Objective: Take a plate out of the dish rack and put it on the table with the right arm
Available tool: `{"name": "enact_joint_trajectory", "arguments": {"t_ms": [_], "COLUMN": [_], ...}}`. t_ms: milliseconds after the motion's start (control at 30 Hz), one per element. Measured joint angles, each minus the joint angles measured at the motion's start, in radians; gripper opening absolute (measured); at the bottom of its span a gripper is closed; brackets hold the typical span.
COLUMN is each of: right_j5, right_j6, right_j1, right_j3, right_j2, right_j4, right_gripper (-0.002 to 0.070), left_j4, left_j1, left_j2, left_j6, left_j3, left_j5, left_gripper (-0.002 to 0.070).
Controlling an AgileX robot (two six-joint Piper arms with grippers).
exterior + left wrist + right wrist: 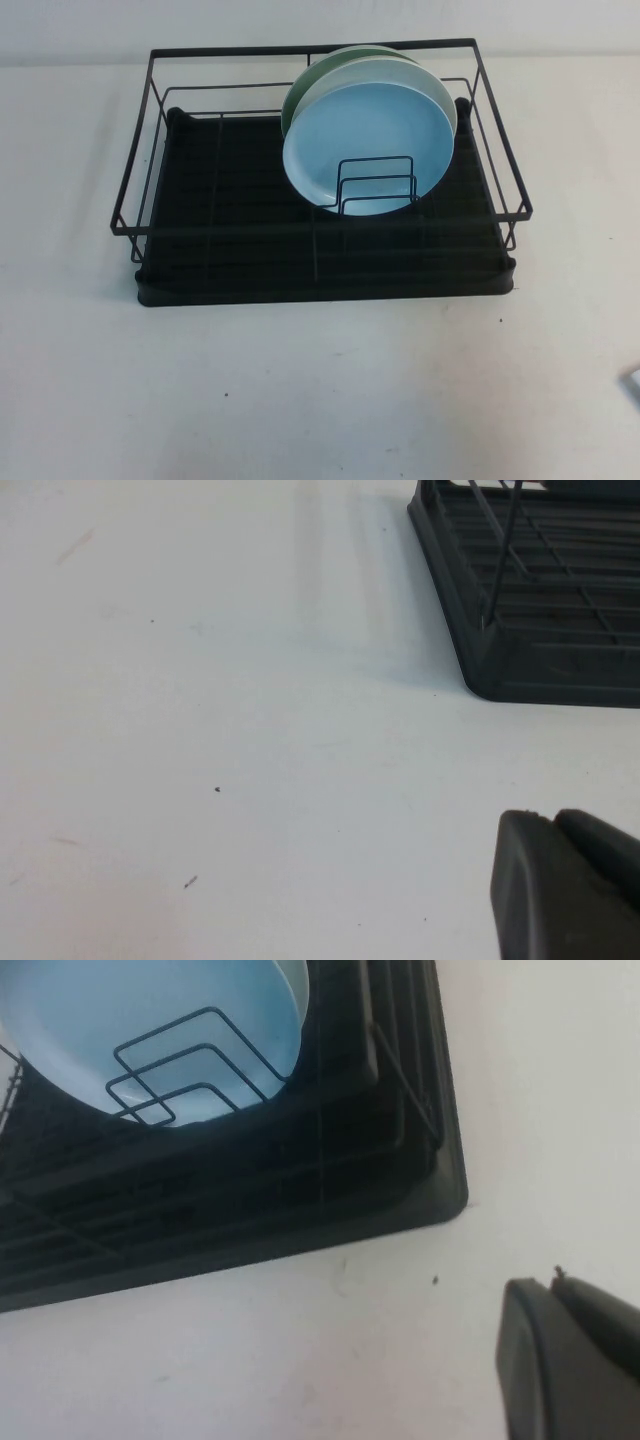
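Note:
The light sky-blue plate [365, 130] stands on edge in the small wire plate holder [375, 185] at the right of the black dish rack [200, 240]. A pale whitish-green plate [437, 88] and a darker green plate [297, 95] stand right behind it. The right wrist view shows the blue plate [150, 1020] and the rack's near right corner [430, 1190]. My right gripper [552, 1282] is shut and empty, well above the table in front of that corner. My left gripper [550, 818] is shut and empty over the table near the rack's left corner [540, 610].
The white table [320, 390] stretches in front of the rack and on both sides. The rack's high wire frame [320, 50] surrounds the plates. A small grey part [632, 385] shows at the right edge of the high view.

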Motion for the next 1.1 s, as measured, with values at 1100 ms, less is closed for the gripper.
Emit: {"name": "enact_joint_trajectory", "arguments": {"t_ms": [1100], "right_j5": [0.362], "right_j6": [-0.484], "right_j1": [0.074], "right_j3": [-1.159], "right_j2": [1.05], "right_j4": [-0.067], "right_gripper": [0.0003], "left_j4": [0.0], "left_j1": [0.0], "left_j2": [0.0], "left_j6": [0.0], "left_j3": [0.0], "left_j5": [0.0], "left_gripper": [-0.0004]}}
